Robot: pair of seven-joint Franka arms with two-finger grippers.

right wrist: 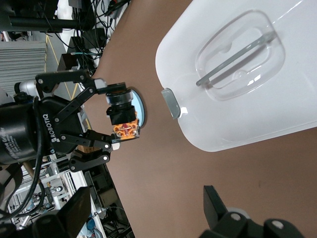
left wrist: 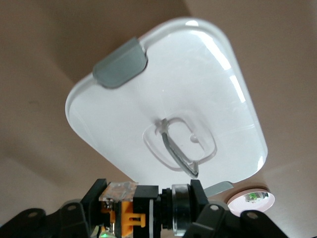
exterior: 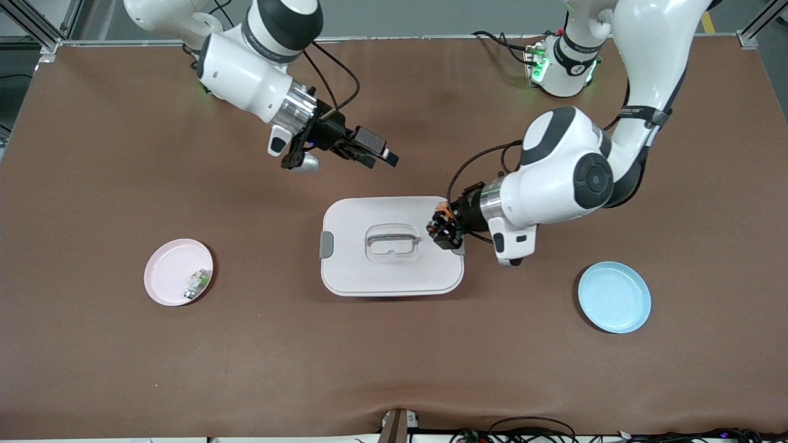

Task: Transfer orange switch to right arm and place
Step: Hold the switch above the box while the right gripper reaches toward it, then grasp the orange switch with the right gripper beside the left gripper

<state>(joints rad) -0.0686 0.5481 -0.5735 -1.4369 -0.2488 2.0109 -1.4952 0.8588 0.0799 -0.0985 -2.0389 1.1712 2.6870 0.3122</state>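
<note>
Left tool [exterior: 444, 229] clamps the orange switch [exterior: 441, 213] over the white box's [exterior: 369, 280] edge; right tool [exterior: 373, 155] hovers spread apart.

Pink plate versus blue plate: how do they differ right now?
The pink plate carries a small white-and-green part near its rim; the blue plate carries nothing. The pink plate lies toward the right arm's end of the table, the blue plate toward the left arm's end. The blue plate sits slightly nearer the front camera. Both are round, shallow and similar in size, flanking the white lidded container.
</note>
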